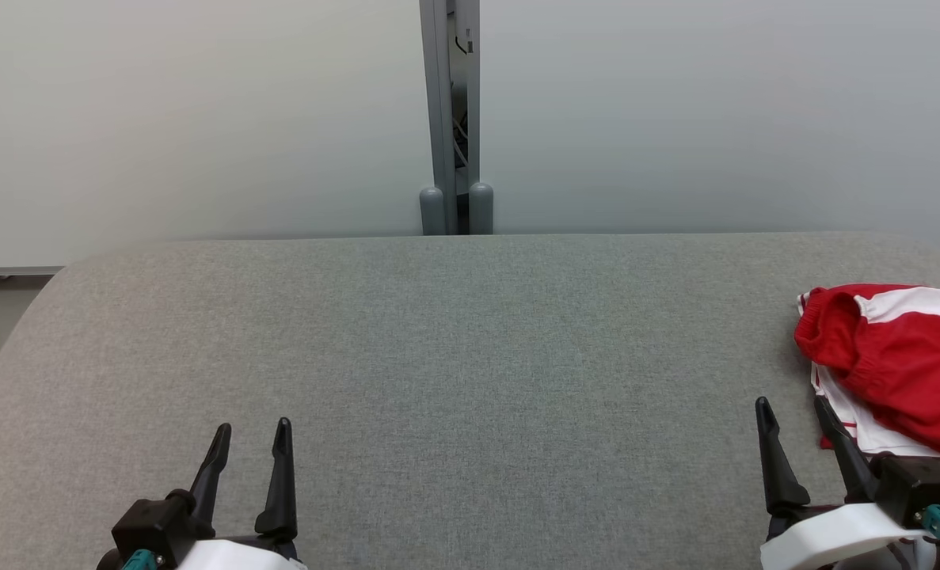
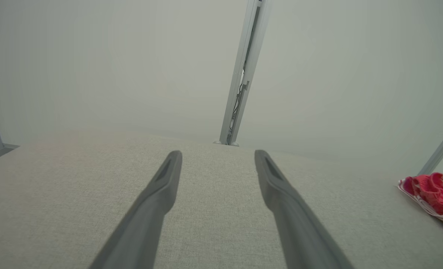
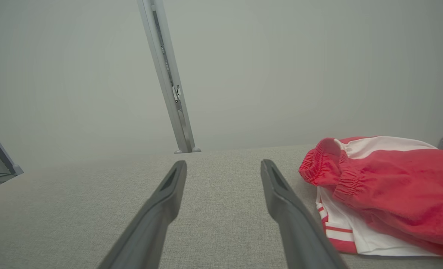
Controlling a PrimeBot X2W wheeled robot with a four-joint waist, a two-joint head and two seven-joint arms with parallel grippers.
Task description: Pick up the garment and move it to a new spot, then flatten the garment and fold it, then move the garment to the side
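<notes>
**A:** Near edge first. Left gripper point(image 1: 253, 425) at lower left of the head view, fingers spread, nothing between them. Right gripper point(image 1: 792, 404) at lower right, likewise spread and empty.

**B:** And the garment?

**A:** Red-and-white garment point(image 1: 901, 356), a loose heap on the grey table point(image 1: 438, 356), hard against the right edge of the frame and partly cut off by it. It sits just up and right of the right gripper. That gripper's outer finger overlaps the white hem in the picture, but I cannot tell whether they touch.

**B:** Long axis?

**A:** Roughly upper left to lower right. The gathered red waistband point(image 1: 834, 340) is the end facing frame centre.

**B:** Which arm is nearer?

**A:** The right, by far. In its wrist view the cloth fills the right side, beside the fingers. In the left wrist view it is a small patch at the far right edge, well apart.

**B:** Stage?

**A:** Not settled. A heap at the side fits a garment waiting to be lifted, and equally one folded and set aside. Beyond it, a grey post point(image 1: 448, 119) at upper centre, with a pale wall point(image 1: 200, 119) behind.
</notes>
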